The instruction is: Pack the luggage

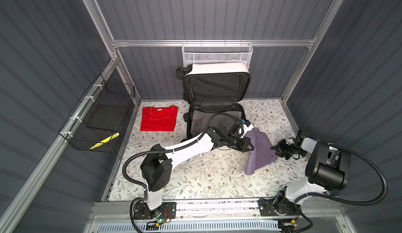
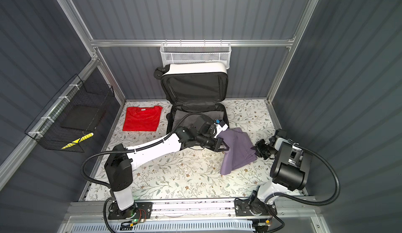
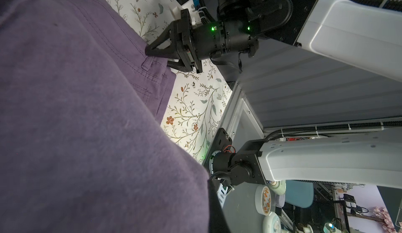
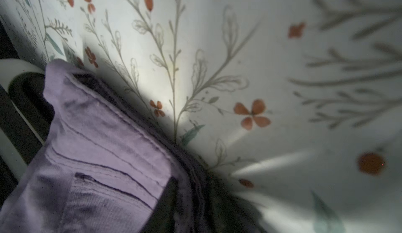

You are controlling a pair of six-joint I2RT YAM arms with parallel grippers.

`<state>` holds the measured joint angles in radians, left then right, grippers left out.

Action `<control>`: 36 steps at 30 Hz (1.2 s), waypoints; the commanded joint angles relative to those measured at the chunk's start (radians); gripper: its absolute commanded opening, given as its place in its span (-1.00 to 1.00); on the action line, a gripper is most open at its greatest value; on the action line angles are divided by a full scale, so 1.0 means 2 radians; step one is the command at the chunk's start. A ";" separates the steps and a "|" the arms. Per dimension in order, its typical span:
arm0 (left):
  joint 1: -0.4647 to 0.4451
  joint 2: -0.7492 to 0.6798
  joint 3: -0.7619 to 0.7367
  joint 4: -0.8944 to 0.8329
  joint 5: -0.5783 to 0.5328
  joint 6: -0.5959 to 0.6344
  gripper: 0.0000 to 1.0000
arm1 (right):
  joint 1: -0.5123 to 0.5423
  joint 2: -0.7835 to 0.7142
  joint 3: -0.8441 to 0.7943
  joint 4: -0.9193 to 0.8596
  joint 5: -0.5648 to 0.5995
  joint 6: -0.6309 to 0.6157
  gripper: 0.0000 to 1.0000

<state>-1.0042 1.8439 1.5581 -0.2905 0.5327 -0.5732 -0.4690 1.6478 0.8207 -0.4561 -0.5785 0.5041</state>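
Observation:
The luggage (image 1: pixel 217 67) (image 2: pixel 195 67) lies open at the back of the table, its lid against the wall, with a grey cloth (image 1: pixel 199 121) in the base. Folded purple trousers (image 1: pixel 260 149) (image 2: pixel 238 149) lie to its right. My left gripper (image 1: pixel 250 148) (image 2: pixel 225 148) is shut on their left edge. That cloth (image 3: pixel 87 112) fills the left half of the left wrist view and hides all but one dark finger (image 3: pixel 216 212). My right gripper (image 1: pixel 275 149) (image 2: pixel 256 150) (image 3: pixel 152 52) is closing on the waistband at their right edge, and its wrist view shows the folds (image 4: pixel 97 145) beside a finger (image 4: pixel 167 199).
A folded red T-shirt (image 1: pixel 158 118) (image 2: pixel 142 118) lies left of the luggage. A black wire basket (image 1: pixel 97 121) hangs on the left wall and a white mesh basket (image 1: pixel 217 54) on the back wall. The floral tablecloth (image 1: pixel 206 177) covers the table.

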 commanded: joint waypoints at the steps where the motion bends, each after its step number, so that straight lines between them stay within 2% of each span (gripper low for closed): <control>1: 0.004 0.004 0.004 0.025 0.017 -0.008 -1.00 | 0.004 -0.008 -0.011 -0.011 -0.009 0.004 -1.00; 6: 0.003 0.011 0.037 0.001 0.019 -0.001 -1.00 | 0.004 -0.068 -0.008 -0.013 -0.020 0.027 -1.00; 12: 0.012 0.028 0.126 -0.079 0.008 0.041 -1.00 | 0.001 -0.162 0.013 -0.029 -0.020 0.074 -1.00; 17: 0.057 0.032 0.175 -0.120 0.020 0.058 -1.00 | 0.002 -0.215 0.022 -0.020 -0.036 0.123 -1.00; 24: 0.124 0.033 0.233 -0.167 0.050 0.081 -1.00 | 0.016 -0.255 0.051 -0.023 -0.041 0.160 -1.00; 29: 0.171 0.033 0.251 -0.184 0.066 0.095 -1.00 | 0.053 -0.260 0.078 -0.016 -0.022 0.189 -1.00; 36: 0.249 0.042 0.261 -0.210 0.079 0.123 -1.00 | 0.147 -0.233 0.117 0.022 0.042 0.241 -1.00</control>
<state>-0.5663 1.9221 2.0270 -0.6888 0.6628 -0.3878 -0.2207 1.1622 1.0134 -0.4721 -0.5556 0.9253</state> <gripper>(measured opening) 0.067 0.093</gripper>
